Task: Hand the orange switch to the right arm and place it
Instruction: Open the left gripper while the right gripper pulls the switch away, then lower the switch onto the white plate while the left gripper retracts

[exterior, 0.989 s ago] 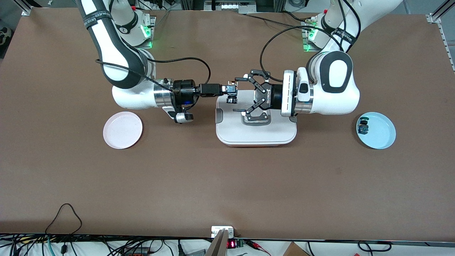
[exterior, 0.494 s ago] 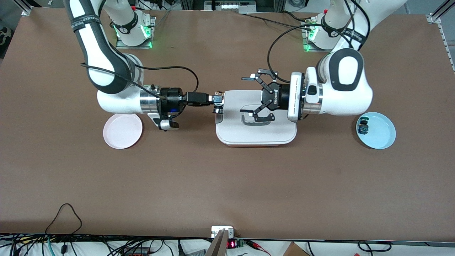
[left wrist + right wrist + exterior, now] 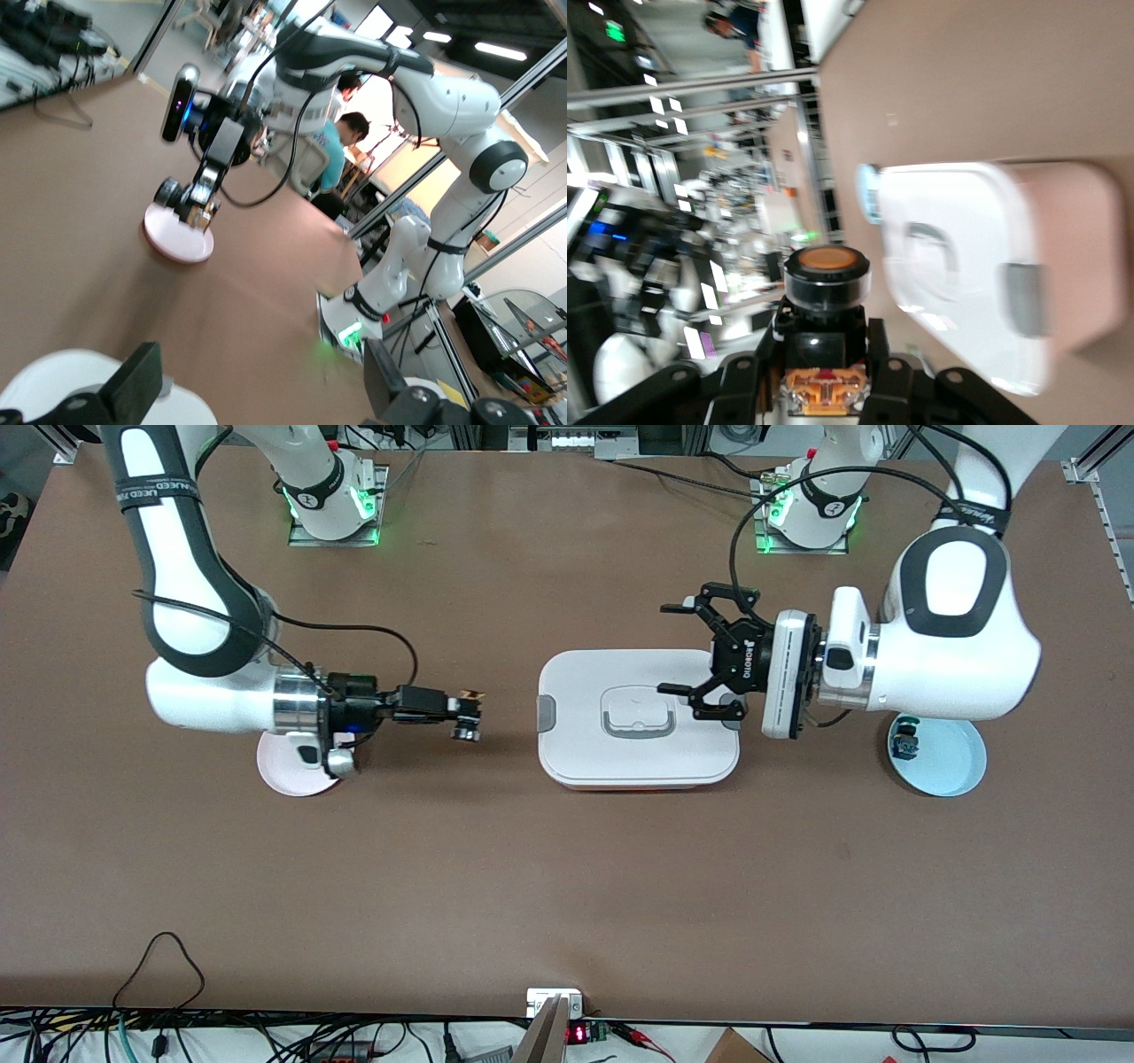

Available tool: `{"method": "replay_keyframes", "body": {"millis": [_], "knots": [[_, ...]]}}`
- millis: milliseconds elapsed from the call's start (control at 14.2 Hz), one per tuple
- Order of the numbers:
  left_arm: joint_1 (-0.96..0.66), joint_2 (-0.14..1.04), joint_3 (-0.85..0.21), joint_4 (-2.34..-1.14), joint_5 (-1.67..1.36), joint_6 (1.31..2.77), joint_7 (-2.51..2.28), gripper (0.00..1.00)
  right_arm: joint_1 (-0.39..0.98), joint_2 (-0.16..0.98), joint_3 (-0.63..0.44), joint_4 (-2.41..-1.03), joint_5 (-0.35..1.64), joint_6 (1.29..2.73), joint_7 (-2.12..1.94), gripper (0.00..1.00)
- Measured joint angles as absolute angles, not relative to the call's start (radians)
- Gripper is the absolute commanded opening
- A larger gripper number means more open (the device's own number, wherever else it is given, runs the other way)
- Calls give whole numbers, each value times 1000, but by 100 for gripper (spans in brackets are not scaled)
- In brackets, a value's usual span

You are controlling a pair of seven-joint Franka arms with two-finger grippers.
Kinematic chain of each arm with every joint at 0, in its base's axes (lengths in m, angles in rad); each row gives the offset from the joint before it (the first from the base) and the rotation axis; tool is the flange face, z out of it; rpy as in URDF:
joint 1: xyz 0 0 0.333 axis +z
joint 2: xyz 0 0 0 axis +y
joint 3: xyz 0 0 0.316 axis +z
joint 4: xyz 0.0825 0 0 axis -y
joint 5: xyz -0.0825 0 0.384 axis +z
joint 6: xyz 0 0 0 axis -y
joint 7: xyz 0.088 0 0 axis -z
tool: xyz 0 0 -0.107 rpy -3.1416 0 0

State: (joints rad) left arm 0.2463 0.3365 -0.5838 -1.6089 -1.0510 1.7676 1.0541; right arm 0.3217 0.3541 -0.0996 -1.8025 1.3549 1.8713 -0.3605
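The orange switch (image 3: 464, 731) is held in my right gripper (image 3: 468, 710), which is shut on it over the bare table between the pink plate (image 3: 292, 778) and the white lidded box (image 3: 638, 762). In the right wrist view the switch (image 3: 827, 292), with its orange cap facing out, sits between the fingers of my right gripper (image 3: 824, 363). My left gripper (image 3: 671, 648) is open and empty, over the box's end toward the left arm. In the left wrist view my left gripper (image 3: 261, 390) has its fingers (image 3: 133, 382) spread wide.
A blue plate (image 3: 952, 766) toward the left arm's end holds a small black switch with blue-green parts (image 3: 905, 742); the left arm's wrist overhangs it. The right arm's wrist hangs over the pink plate. Cables lie along the table edge nearest the front camera.
My right gripper has pulled away from the box toward the pink plate, carrying the orange switch. My left gripper, open, has drawn back toward the blue plate. The gap between them has widened.
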Motion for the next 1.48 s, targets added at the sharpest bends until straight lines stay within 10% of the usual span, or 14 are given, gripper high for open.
{"method": "replay_keyframes", "body": {"millis": [989,1483], "knots": [[265,336,-573,-1360,-213,1346,287,100,245,340,-99,-1786,146,1888,-747,0],[246,335,-577,-1311,101,1212,24,100,211,346,-100,-1925,-9,2168,-1090,0]]}}
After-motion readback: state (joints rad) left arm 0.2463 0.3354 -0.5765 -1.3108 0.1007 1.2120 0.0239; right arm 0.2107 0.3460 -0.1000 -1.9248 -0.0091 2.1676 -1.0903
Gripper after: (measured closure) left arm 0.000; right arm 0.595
